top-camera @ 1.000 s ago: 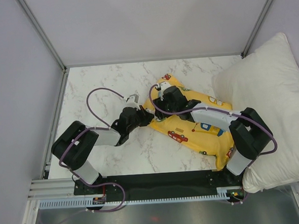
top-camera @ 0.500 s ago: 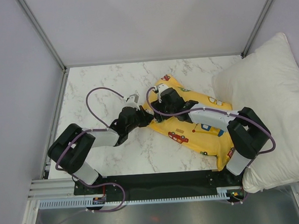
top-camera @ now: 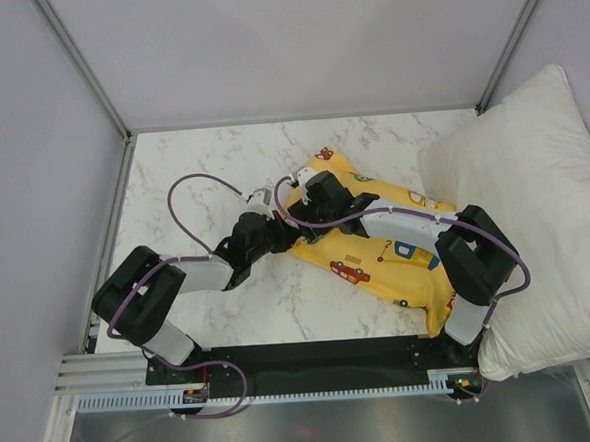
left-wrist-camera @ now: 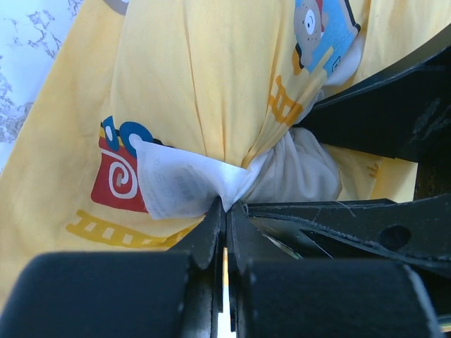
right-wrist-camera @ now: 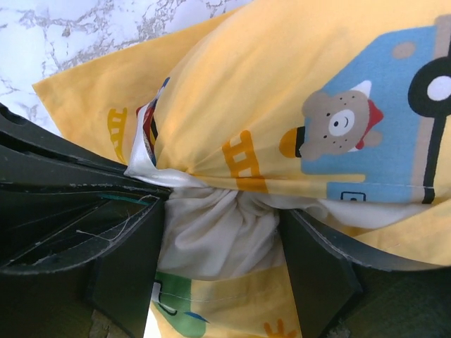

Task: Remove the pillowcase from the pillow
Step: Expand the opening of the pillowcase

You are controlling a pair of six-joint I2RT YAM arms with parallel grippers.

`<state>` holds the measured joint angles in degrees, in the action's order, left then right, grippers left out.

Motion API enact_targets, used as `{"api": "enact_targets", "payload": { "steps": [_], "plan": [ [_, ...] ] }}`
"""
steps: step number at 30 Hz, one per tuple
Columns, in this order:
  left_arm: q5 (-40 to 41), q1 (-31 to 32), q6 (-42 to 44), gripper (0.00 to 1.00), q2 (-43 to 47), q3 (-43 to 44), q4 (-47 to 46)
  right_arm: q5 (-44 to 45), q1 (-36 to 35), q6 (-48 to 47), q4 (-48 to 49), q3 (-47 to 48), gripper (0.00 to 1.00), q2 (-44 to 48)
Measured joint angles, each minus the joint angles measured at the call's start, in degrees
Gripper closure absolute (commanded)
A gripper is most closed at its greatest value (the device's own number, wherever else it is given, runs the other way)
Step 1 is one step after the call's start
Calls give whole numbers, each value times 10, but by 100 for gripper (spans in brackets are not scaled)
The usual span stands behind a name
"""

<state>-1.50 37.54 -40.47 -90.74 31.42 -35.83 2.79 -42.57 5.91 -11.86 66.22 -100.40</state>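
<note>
The yellow pillowcase (top-camera: pixel 402 254) with cartoon vehicles lies on the marble table, right of centre. My left gripper (top-camera: pixel 281 228) is at its left end, shut on the pillowcase's edge, its white inner side turned out. My right gripper (top-camera: pixel 310 202) reaches in from the right. Its fingers (right-wrist-camera: pixel 130 260) are open around a bunched knob of cream cloth (right-wrist-camera: pixel 225 229), which pokes out of the pillowcase (right-wrist-camera: pixel 282 84). The same knob of cloth shows in the left wrist view (left-wrist-camera: pixel 299 172). The pillow is outside the case.
A large bright white pillow (top-camera: pixel 534 196) lies over the table's right edge, touching the pillowcase's right end. Bare marble (top-camera: pixel 201 157) lies to the left and far side. Grey walls and metal frame posts (top-camera: pixel 91 73) enclose the table.
My right gripper has turned a little, and the pillowcase's far-left corner stayed where it was. My left gripper has kept its hold and barely moved.
</note>
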Motion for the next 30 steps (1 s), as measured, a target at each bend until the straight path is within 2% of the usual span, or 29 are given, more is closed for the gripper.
{"api": "enact_targets", "payload": {
  "steps": [6, 9, 10, 11, 12, 13, 14, 20, 30],
  "plan": [
    [4, -3, 7, 98, 6, -4, 8, -3, -1, -43, -3, 14, 26, -25],
    [8, -6, 10, 98, 11, -6, 12, 1, -2, -56, -4, 30, 33, -51],
    [8, -6, 11, 98, 16, -7, 14, 3, -2, -57, -3, 35, 41, -61],
    [8, -6, 11, 98, 18, -7, 14, 2, -2, -57, 0, 39, 59, -70],
    [8, -6, 11, 98, 19, -7, 9, -2, -3, -56, 1, 43, 68, -77],
    [9, -6, 11, 98, 19, -7, 6, 0, -5, -58, 4, 47, 88, -83],
    [10, -6, 11, 98, 19, -7, 6, 3, -8, -62, 7, 50, 99, -89],
    [29, -6, 11, 98, 19, -9, 6, 25, -12, -37, 27, 49, 100, -94],
    [61, -18, 10, 98, 9, 16, 59, 42, -15, 20, 94, -11, 100, -61]
  ]
}}
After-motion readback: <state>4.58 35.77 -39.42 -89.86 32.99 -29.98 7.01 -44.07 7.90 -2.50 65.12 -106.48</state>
